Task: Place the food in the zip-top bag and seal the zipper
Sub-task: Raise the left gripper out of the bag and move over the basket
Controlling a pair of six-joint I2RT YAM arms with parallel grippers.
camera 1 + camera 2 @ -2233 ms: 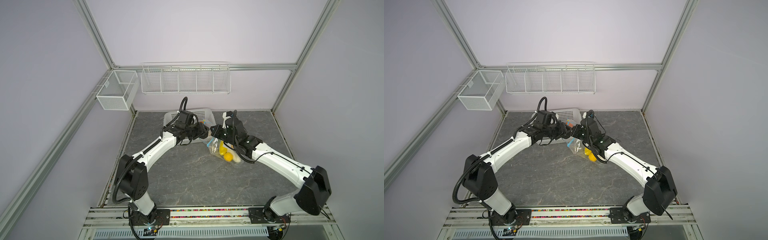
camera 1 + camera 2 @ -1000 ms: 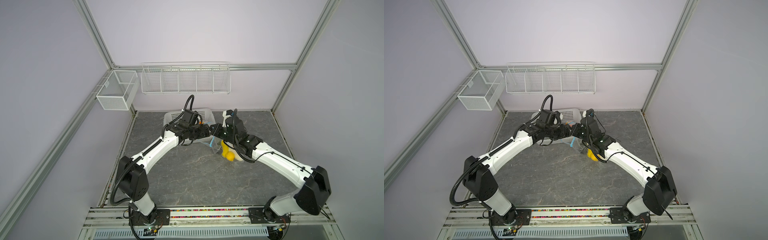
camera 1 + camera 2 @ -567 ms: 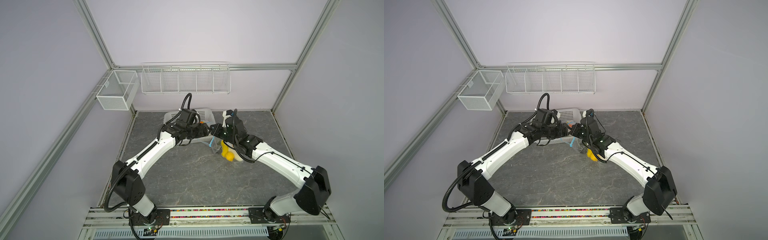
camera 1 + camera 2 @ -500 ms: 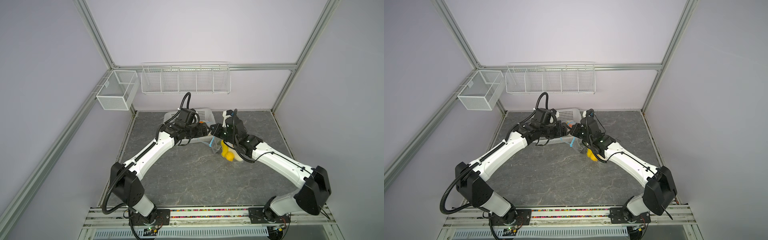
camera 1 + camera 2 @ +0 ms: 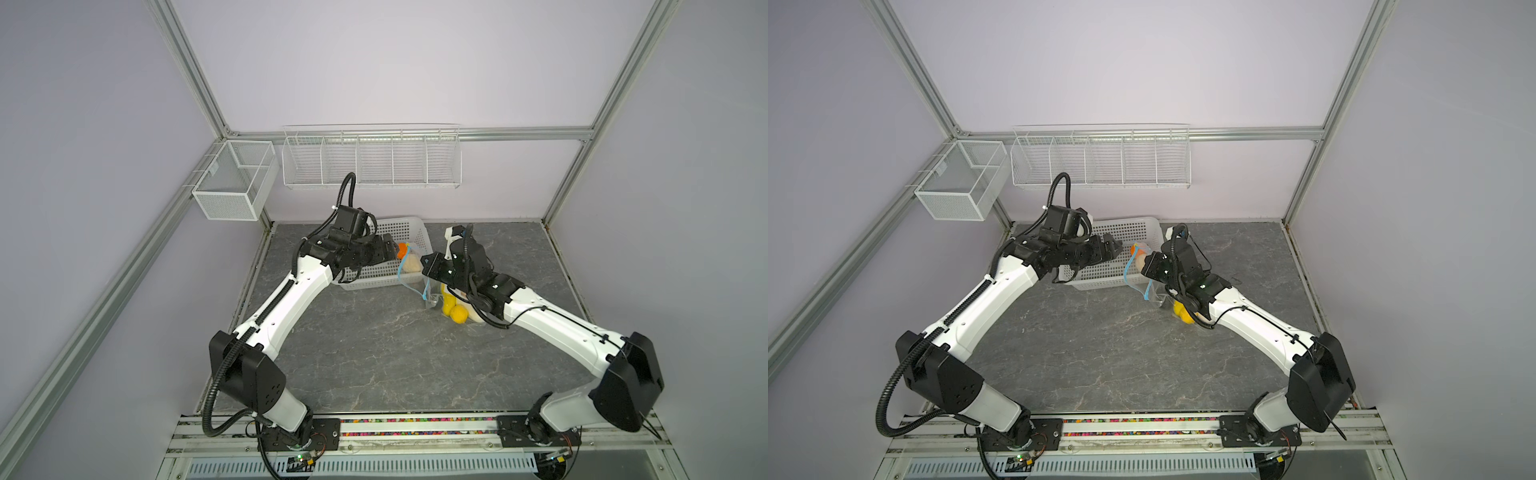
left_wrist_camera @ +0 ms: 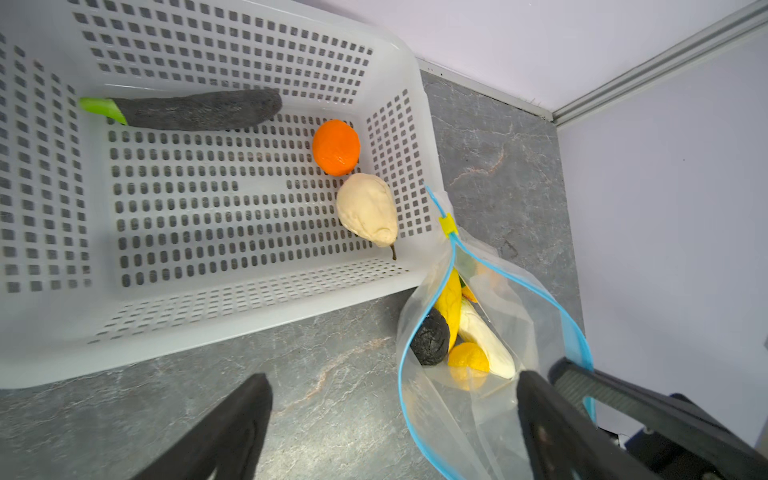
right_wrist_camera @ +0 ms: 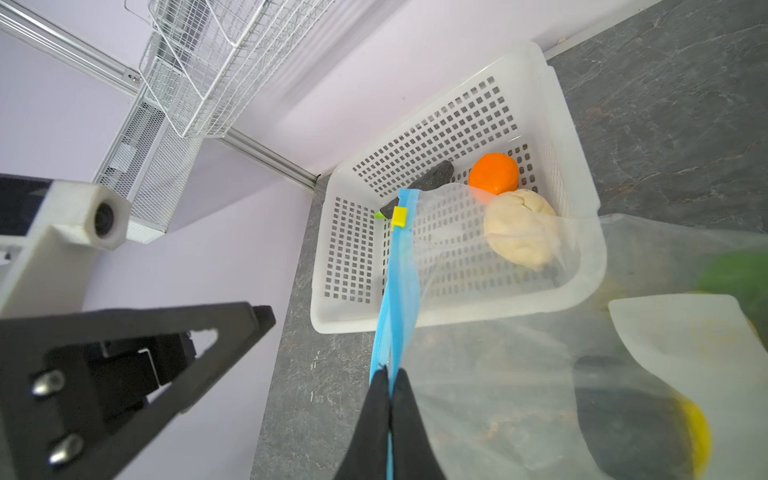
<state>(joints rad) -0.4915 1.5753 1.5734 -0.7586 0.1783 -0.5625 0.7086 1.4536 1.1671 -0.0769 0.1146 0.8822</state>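
Nearest us on the grey marbled table [image 5: 374, 353] lies the large clear crinkly zip-top bag [image 6: 511, 299]. It already holds a yellow piece [image 6: 451, 303], a black lump [image 6: 430, 340], a white piece [image 6: 484, 336] and a small orange one [image 6: 467, 357]. The right pincer [image 7: 390, 374] is clenched on the thin light-blue zipper strip [image 7: 398, 266], holding the mouth up. Just beyond, the left pincer [image 6: 392, 380] hangs released and empty beside the white perforated plastic basket [image 6: 208, 332]. In it lie a round orange fruit [image 6: 336, 147], a beige pear [image 6: 368, 210] right beside it, and a long dark cucumber-like piece [image 6: 199, 110] at the far wall. We judge loading is partway done. Next the left pincer must reach into the basket, probably for the pear, and close across its narrow width.
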